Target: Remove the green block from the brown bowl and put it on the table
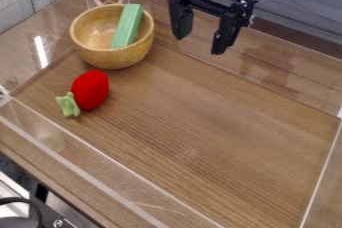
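A long green block leans inside the brown wooden bowl at the table's far left, its upper end resting on the bowl's right rim. My black gripper hangs to the right of the bowl, pointing down, a little above the table. Its two fingers stand wide apart with nothing between them. A gap of bare wood separates it from the bowl and the block.
A red strawberry-like toy with a green leaf lies in front of the bowl at the left. The wooden table is ringed by a low clear plastic wall.
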`<state>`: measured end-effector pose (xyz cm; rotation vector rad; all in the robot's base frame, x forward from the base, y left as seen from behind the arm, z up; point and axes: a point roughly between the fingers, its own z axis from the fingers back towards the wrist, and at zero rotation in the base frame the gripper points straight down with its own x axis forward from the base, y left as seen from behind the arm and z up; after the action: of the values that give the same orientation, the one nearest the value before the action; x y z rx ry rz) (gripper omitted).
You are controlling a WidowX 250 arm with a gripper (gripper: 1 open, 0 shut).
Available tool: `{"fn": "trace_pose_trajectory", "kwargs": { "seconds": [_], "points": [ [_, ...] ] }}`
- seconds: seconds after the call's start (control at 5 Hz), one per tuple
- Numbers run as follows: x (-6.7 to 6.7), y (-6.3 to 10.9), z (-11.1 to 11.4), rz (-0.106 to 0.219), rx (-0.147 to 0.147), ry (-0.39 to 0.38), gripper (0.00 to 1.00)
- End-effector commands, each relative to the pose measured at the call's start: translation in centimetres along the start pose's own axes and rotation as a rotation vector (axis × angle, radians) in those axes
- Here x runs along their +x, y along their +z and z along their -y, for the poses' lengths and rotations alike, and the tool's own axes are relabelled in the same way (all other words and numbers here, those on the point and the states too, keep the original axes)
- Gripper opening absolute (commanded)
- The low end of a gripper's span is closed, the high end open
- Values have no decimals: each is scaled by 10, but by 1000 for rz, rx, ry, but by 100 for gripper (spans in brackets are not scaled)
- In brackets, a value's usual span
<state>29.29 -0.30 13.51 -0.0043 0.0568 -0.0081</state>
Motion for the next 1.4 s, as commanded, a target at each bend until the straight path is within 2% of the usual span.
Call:
{"fn": "trace_pose_trajectory", "kwargs": {
  "seconds": [0.0, 0.2, 0.6, 1.0, 1.2],
  "points": [
    [-1, -3, -17, -9, 7, 18, 100],
    [-3, -4, -41, -7, 13, 50, 100],
    [7, 2, -114, 51, 28, 127, 100],
    [28, -14, -147, 68, 36, 174, 100],
    [34, -25, -160, 67, 39, 187, 100]
  ]
}}
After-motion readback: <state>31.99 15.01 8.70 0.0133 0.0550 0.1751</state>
